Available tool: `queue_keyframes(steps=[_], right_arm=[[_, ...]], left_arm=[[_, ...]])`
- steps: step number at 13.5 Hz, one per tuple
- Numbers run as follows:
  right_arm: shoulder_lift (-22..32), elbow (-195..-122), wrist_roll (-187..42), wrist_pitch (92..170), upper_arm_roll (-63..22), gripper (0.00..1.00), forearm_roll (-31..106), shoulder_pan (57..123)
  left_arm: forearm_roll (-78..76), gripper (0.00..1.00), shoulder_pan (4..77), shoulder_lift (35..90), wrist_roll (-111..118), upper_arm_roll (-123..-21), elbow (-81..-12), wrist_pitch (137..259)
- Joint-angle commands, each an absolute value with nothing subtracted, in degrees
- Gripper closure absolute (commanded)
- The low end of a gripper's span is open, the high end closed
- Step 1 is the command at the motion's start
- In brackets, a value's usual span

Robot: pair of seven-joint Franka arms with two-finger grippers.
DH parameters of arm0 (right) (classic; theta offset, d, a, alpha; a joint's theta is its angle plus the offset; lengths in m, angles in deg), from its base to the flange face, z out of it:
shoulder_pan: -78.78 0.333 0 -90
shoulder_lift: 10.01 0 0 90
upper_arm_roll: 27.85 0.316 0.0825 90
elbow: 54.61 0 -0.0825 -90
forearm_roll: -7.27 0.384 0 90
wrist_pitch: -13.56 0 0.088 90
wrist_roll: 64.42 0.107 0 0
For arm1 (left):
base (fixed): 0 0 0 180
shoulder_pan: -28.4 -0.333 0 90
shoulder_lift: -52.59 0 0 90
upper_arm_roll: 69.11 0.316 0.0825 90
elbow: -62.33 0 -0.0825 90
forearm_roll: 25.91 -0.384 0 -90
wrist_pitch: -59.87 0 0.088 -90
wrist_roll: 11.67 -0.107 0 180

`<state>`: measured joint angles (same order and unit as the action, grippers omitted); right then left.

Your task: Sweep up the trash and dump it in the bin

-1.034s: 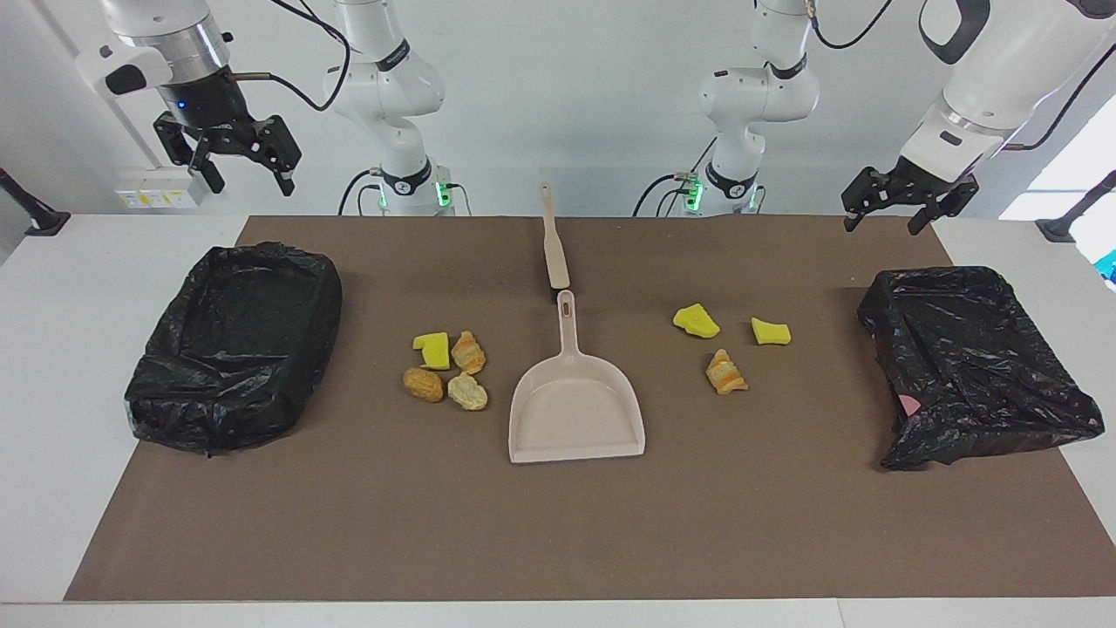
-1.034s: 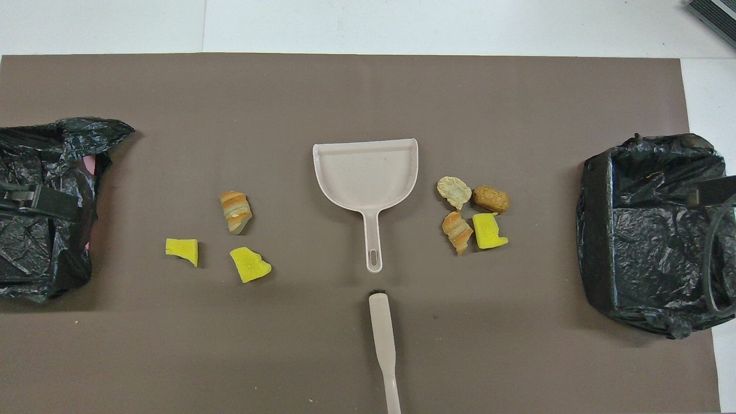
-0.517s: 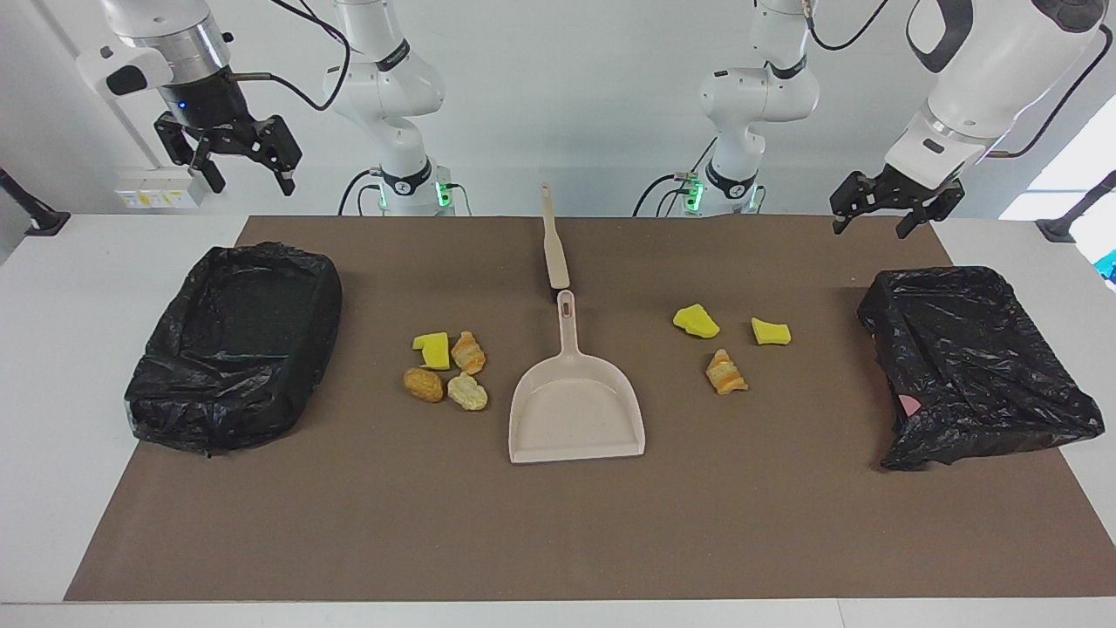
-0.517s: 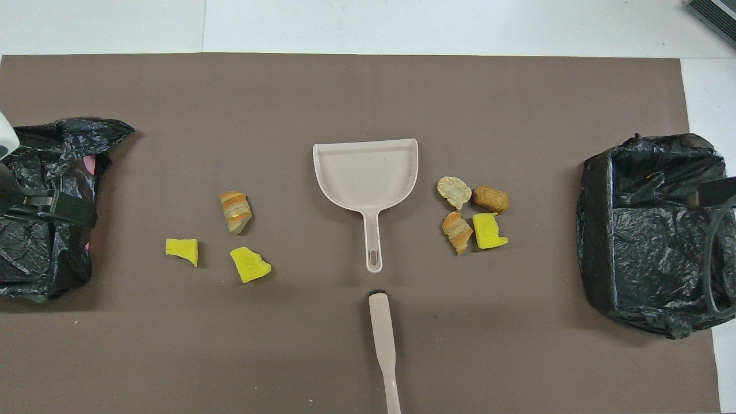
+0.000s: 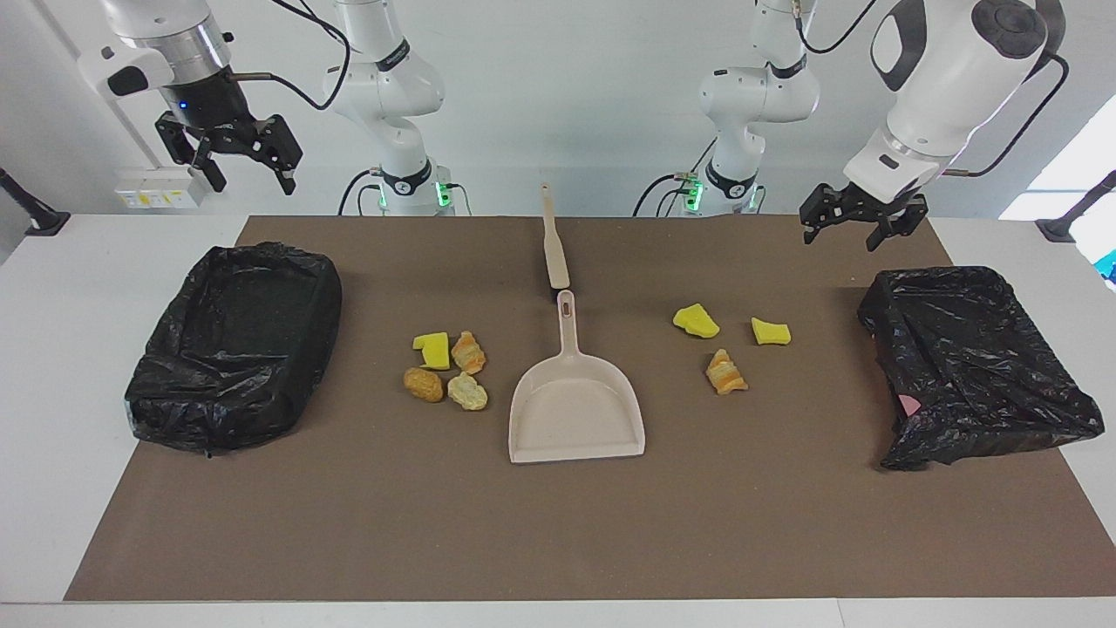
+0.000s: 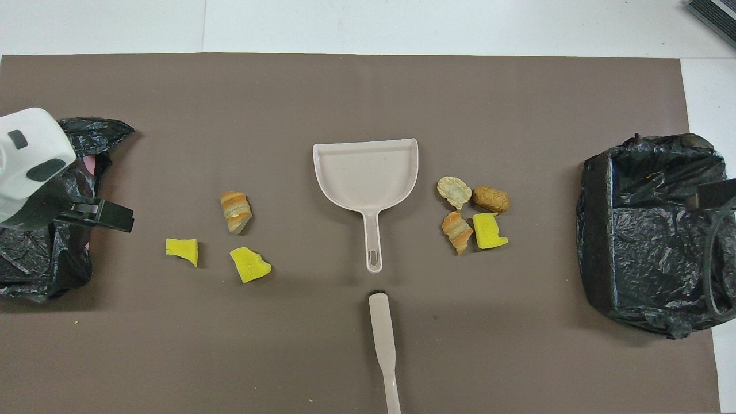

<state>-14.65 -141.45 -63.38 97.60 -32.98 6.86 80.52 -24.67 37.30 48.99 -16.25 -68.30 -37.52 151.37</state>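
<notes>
The left tool [image 5: 853, 228] now hangs closer to the desk's middle, off the lined bin [image 5: 976, 366] and over the mat [image 5: 558, 523].

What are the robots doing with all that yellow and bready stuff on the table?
Nothing is swept up yet. Seven trash pieces lie on the brown mat in two groups beside the dustpan, with the brush by its handle. The left gripper hangs open near one black-lined bin. The right gripper waits open, high above the other bin.

White table [image 5: 52, 366] under brown mat [image 5: 558, 523] — pale plain wall [image 5: 567, 96] — bright window [image 5: 1064, 187] at left arm's end
</notes>
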Motion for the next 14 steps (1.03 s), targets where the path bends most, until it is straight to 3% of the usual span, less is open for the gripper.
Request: queue_keyframes(steps=[1, 7, 9, 14], right_arm=[[-15.11, -141.45, -62.40, 96.45, -32.77, 0.00, 6.92, 79.92], [-15.11, -141.62, -63.19, 96.53, -32.77, 0.00, 6.65, 79.92], [-15.89, -145.56, -64.51, 97.93, -32.69, 0.00, 6.83, 80.27], [-11.08, -152.07, -64.16, 110.14, -31.45, 0.00, 7.18, 84.31]], left_arm=[[-24.07, 0.00, 40.43, 46.10, -16.24, -67.70, -43.21, 155.57], [-21.87, 0.00, 48.60, 42.49, -12.30, -67.70, -55.16, 163.74], [-21.78, 0.00, 53.25, 42.48, -9.66, -67.70, -59.20, 167.43], [-20.73, 0.00, 66.17, 43.54, 2.11, -67.70, -65.89, 175.43]])
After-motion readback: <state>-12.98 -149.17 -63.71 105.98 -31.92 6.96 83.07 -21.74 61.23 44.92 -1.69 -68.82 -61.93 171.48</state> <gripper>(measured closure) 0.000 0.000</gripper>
